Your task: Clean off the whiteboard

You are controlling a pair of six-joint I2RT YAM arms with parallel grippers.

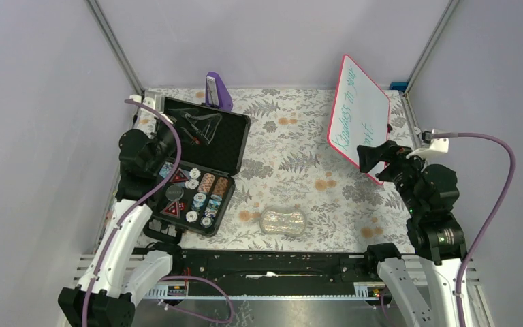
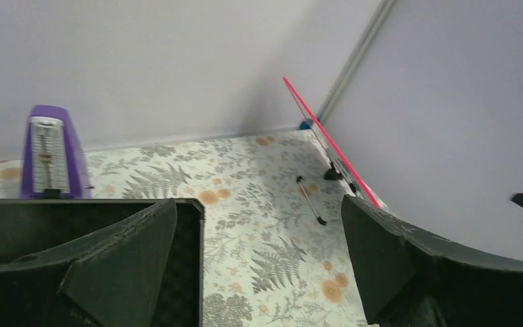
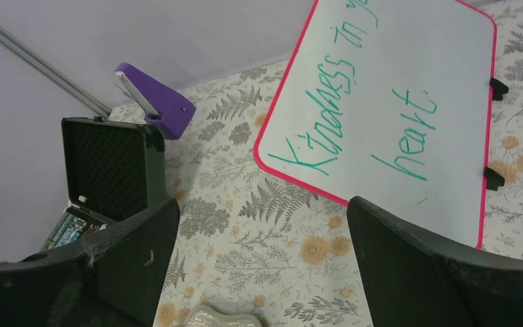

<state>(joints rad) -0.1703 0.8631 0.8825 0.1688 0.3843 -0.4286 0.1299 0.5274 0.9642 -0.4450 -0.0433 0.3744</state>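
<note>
The whiteboard [image 1: 361, 116] stands tilted on small black feet [image 3: 494, 178] at the upper right of the top view, its green writing [image 3: 334, 102] not yet wiped. The right gripper [image 3: 260, 211] hovers just off its lower edge, jaws spread wide and holding nothing, so a wiper seems needed first. The pale pad [image 1: 282, 222] lying low centre on the table [image 1: 293, 157] looks the likely one, though I cannot tell what it is. Grip it flat, then stroke along each line with light pressure, since the propped board could tip backward. The left gripper [image 2: 259, 204], likewise released and empty above the black case [image 1: 201, 170] at left, could brace the rim.
</note>
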